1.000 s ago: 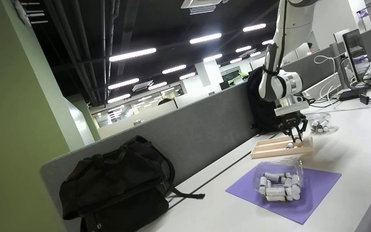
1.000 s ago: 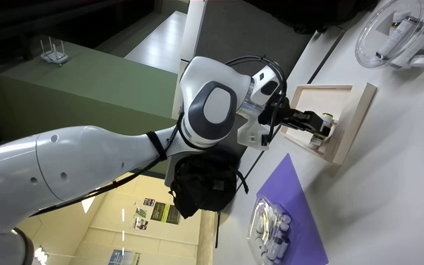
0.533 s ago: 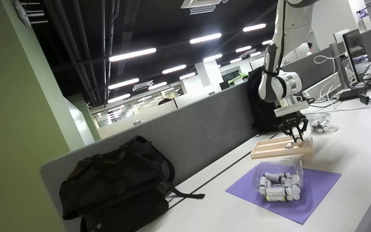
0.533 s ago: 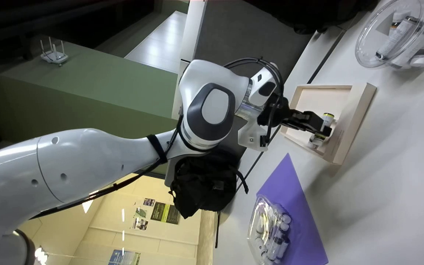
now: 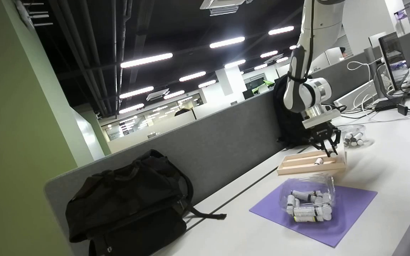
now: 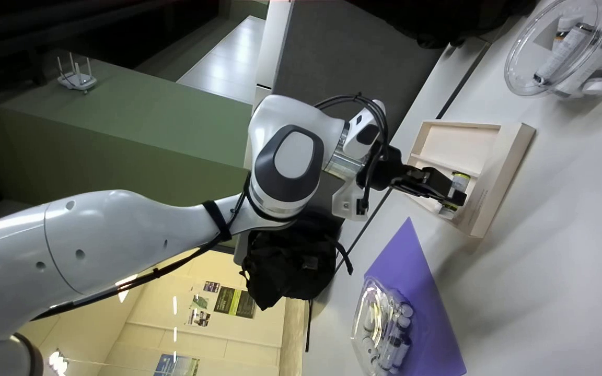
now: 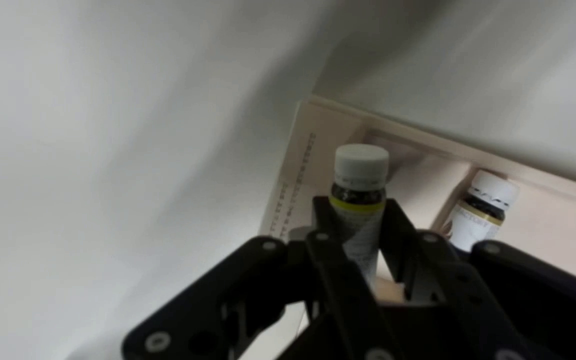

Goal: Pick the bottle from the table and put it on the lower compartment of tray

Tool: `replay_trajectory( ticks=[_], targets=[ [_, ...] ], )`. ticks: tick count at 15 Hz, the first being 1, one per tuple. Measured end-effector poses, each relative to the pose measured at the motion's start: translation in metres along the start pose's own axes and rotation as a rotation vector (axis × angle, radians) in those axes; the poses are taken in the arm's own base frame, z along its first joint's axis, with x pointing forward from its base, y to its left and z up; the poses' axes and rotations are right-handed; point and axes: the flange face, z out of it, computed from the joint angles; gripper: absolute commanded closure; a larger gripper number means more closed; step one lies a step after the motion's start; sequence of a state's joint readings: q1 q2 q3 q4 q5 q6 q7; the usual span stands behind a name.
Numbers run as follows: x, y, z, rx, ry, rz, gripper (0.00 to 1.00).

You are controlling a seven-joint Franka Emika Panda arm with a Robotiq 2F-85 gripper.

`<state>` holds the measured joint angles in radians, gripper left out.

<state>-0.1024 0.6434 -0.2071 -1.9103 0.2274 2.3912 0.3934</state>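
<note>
**Bottle in grip, shifted toward the tray's lettered end; placement pending**

The end effector (image 7: pixel 357 201) has its fingers drawn in against both sides of the bottle (image 7: pixel 362 220), parted only by the bottle's breadth. Bottle is off the worktop (image 5: pixel 393 156) and over the tray (image 5: pixel 308 169), near the lettered end. In the wrist view the white cap points toward the outer wall on the side of the purple mat (image 5: pixel 354 206); an exterior view shows the round cap end, so I read it as lying roughly level, not upright.

Change over the last second: end effector has eased toward the lettered end and the bottle went with it, so the hold looks firm. In an exterior view, the gap to the second bottle (image 7: pixel 480 215), which lies in the mat-side compartment, has widened. Tray outline sits slightly differently too; possibly nudged, not certain.

Meaning: pick done, place not yet. If "lower" means the mat-side compartment (inference), the shift looks like lining up a spot beside the second bottle. Whether the held bottle touches the tray floor: cannot tell.

Next, as judged: lower straight, then part the fingers. Watch for the body catching the lettered end, further push on the tray, and a roll into the neighbour on release.
</note>
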Motion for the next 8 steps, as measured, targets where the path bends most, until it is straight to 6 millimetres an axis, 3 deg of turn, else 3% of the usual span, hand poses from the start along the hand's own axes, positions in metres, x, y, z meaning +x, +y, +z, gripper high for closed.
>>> replay_trajectory(
  ticks=[8],
  targets=[
    [-0.0088,-0.0019,-0.0033,-0.007,-0.042,-0.010,0.89]
  ],
)
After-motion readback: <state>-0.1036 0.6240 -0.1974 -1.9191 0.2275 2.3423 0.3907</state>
